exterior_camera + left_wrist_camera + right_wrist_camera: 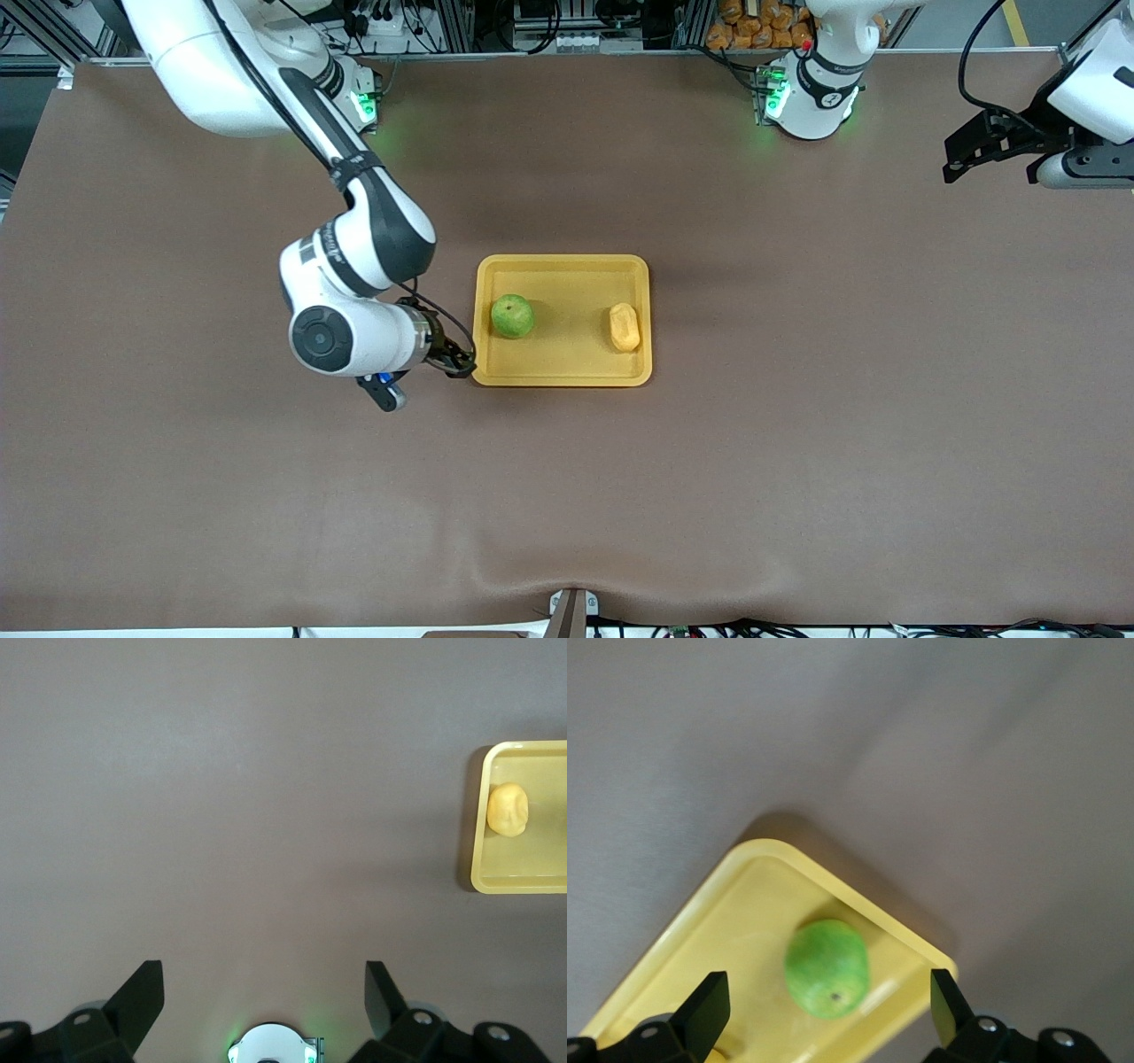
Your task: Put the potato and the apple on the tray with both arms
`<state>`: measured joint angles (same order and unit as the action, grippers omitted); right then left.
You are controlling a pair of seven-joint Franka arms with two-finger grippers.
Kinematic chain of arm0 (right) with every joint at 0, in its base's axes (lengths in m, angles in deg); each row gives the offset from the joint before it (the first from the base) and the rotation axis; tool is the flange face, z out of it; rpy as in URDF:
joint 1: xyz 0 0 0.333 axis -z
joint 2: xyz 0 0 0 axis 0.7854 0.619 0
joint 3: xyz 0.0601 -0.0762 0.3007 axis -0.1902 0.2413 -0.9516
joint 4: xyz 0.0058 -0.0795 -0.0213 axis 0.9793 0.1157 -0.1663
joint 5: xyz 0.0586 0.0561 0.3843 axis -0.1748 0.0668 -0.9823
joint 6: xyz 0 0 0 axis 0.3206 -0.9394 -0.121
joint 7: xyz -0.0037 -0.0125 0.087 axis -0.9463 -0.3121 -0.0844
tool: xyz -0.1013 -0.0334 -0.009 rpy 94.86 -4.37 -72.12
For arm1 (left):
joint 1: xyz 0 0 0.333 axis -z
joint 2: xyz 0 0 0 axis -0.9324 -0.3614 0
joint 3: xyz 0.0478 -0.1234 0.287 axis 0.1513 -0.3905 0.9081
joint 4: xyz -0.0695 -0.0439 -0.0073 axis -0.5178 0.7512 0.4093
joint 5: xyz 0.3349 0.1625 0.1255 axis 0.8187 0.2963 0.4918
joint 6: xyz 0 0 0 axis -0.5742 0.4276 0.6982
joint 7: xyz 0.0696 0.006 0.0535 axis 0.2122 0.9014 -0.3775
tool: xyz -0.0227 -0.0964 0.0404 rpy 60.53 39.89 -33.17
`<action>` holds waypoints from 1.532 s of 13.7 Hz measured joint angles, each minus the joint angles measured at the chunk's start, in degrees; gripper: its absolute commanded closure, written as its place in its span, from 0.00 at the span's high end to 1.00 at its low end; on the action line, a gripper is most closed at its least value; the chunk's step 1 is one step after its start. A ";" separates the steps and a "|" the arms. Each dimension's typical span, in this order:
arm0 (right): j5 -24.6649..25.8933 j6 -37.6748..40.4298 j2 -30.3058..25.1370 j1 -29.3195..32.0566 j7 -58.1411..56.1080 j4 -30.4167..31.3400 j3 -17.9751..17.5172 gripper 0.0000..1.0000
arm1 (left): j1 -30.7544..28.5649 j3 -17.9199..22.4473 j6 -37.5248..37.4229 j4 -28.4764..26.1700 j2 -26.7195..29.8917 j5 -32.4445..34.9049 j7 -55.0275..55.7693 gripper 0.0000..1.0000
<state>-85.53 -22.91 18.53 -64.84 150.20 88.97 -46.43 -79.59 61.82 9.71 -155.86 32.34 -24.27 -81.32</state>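
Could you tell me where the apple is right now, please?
The apple lies in the tray at the right arm's end, beside the potato; the open right gripper is by that tray edge.

apple (512, 316) and potato (625, 327) on tray (563, 266); right gripper (454, 359) seemingly beside it.

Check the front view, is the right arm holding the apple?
No, the apple sits free in the tray near the potato, with the right gripper open just outside the rim.

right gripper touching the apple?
Apart. The right wrist view shows the open right gripper with its fingers clear of the apple, which lies in the tray.
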 measured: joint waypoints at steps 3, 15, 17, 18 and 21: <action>3.37 8.72 -0.89 0.62 0.07 -4.81 0.27 1.00 | -0.03 0.32 -0.03 0.06 0.01 0.00 0.67 1.00; 5.57 22.09 -11.14 12.97 -25.00 -9.61 0.67 1.00 | -0.05 0.39 -0.45 0.38 0.23 0.00 1.00 1.00; 5.66 23.65 -13.24 15.67 -31.13 -9.61 0.68 1.00 | -0.05 0.40 -0.53 0.58 0.32 0.00 1.01 1.00; 5.66 24.35 -14.03 16.87 -33.51 -9.61 0.68 1.00 | -0.05 0.44 -0.53 0.70 0.32 0.00 1.01 1.00; 5.67 25.45 -15.83 18.58 -39.10 -9.58 0.67 1.00 | -0.08 0.63 -0.54 1.24 0.33 0.00 1.00 1.00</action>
<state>-79.86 2.54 2.69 -46.26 111.10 79.39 -45.76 -79.66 62.45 9.17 -154.62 32.66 -24.27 -80.32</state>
